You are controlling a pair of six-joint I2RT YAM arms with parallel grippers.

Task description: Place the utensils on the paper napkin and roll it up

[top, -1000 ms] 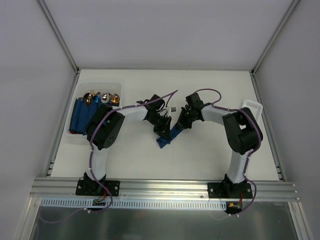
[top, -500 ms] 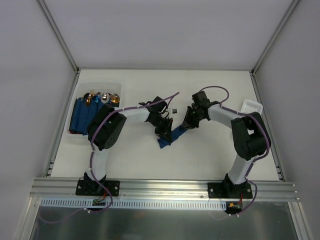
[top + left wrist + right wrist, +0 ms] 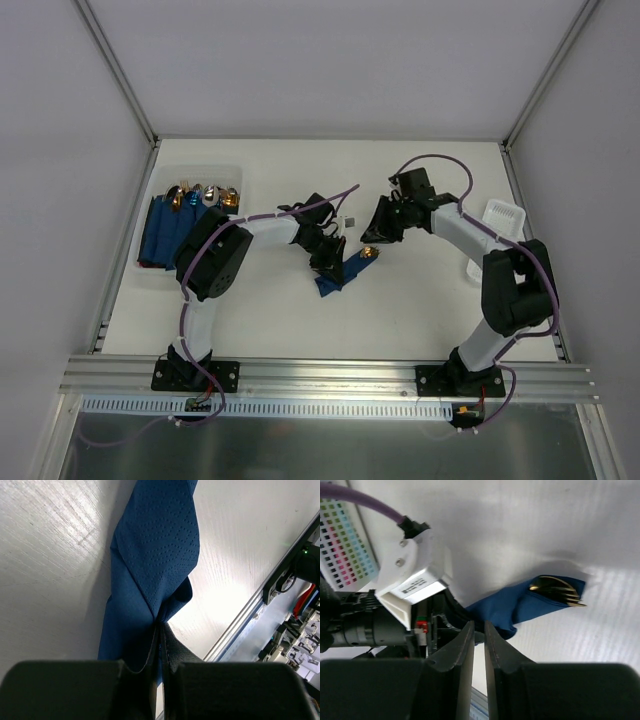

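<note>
The paper napkin (image 3: pixel 338 273) lies mid-table as a dark blue twisted roll. A gold fork head (image 3: pixel 369 254), one of the utensils, pokes from its upper right end. My left gripper (image 3: pixel 325 262) is shut on the roll's lower part; in the left wrist view the blue paper (image 3: pixel 155 555) is pinched at the fingertips (image 3: pixel 161 625). My right gripper (image 3: pixel 372 238) hovers just up and right of the fork end, apart from it. In the right wrist view its jaws (image 3: pixel 479 625) stand a narrow gap apart with nothing between them, and the napkin (image 3: pixel 520 605) and fork tines (image 3: pixel 559 591) lie beyond.
A white tray (image 3: pixel 237 175) at the back left holds several dark blue rolls (image 3: pixel 165 235) with metallic cutlery heads. A white basket (image 3: pixel 503 215) stands at the right edge. The small pale block behind the napkin is part of the left arm's wrist. The left arm's wrist (image 3: pixel 410 587) fills the right wrist view's left side.
My right gripper let go of the roll's upper end, opened slightly and drew back up and to the right, baring the gold fork head. The left gripper kept its hold.
</note>
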